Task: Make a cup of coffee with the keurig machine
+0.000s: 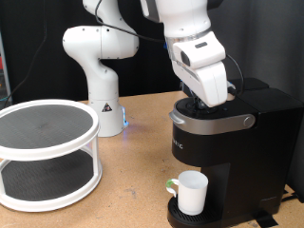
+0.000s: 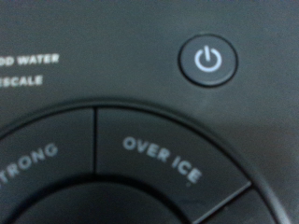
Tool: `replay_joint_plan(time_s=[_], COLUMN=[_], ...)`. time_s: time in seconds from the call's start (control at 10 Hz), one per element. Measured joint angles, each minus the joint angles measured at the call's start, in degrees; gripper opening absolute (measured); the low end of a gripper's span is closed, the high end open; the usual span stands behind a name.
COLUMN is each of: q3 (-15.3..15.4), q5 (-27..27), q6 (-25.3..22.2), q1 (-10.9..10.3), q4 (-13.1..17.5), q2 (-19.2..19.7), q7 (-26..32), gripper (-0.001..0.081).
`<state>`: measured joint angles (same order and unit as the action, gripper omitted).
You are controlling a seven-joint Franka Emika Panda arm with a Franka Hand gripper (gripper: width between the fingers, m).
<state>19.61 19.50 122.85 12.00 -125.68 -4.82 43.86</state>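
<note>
The black keurig machine (image 1: 228, 142) stands at the exterior view's right, its silver-grey lid handle (image 1: 220, 121) down. The white cup (image 1: 191, 193) stands on the machine's round drip base under the spout, its handle towards the exterior view's left. My gripper (image 1: 211, 100) is pressed down onto the top of the machine; its fingers are hidden by the hand. The wrist view is filled by the machine's top panel, very close: the round power button (image 2: 207, 60), the "OVER ICE" button (image 2: 161, 159) and part of the "STRONG" button (image 2: 37, 154). No fingers show there.
A white two-tier round rack (image 1: 46, 152) with black mesh shelves stands at the exterior view's left. The arm's white base (image 1: 100, 81) stands at the back on the wooden table (image 1: 128, 180). A black curtain hangs behind.
</note>
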Motion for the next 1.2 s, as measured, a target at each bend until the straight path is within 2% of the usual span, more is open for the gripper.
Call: replay_joint_plan(time_s=[0.3, 0.7, 1.2], q3=[-0.21, -1.07, -1.13], q5=[-1.32, -3.04, -3.25], q6=[-6.68, -15.8, -16.99], q1=[0.33, 0.77, 0.78], q4=[4.55, 9.95, 11.02], q2=[3.2, 6.98, 7.76], q7=[-3.54, -5.01, -4.91], gripper=[0.0002, 0.0002, 0.0002])
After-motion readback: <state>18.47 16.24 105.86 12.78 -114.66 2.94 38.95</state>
